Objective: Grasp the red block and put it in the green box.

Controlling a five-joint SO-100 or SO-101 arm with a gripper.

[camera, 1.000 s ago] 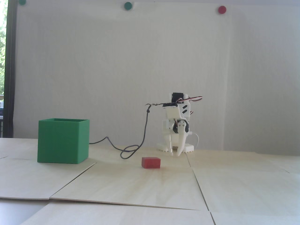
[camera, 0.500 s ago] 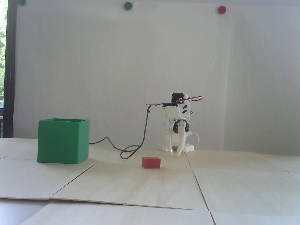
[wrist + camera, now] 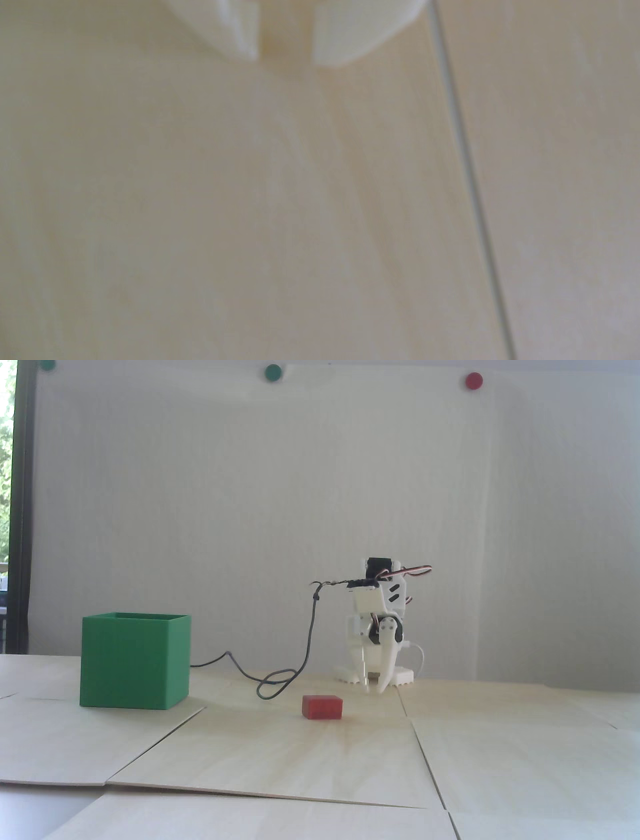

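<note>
1. You are looking at a task that, by my reading, is not yet started: the gripper (image 3: 374,687) is pointing down at the table (image 3: 280,755), close to the arm's base, and it is holding nothing.
2. Its two white fingertips (image 3: 242,34) are standing slightly apart with a narrow gap between them, so the jaws are released but only a little; nothing is lying between them in the wrist view, only bare wood and a panel seam (image 3: 467,173).
3. The red block (image 3: 322,706) is lying flat on the table, near the gripper, to its left and nearer the camera in the fixed view, not touching it.
4. The green box (image 3: 132,662) is standing upright, well apart from the gripper, farther left past the block; whether it is holding anything cannot be told.
5. A dark cable (image 3: 300,660) is looping on the table between the gripper and the box.
6. You are still facing every step: widening the jaws, reaching the block, closing on it, lifting, carrying it over the box's rim and releasing.
</note>
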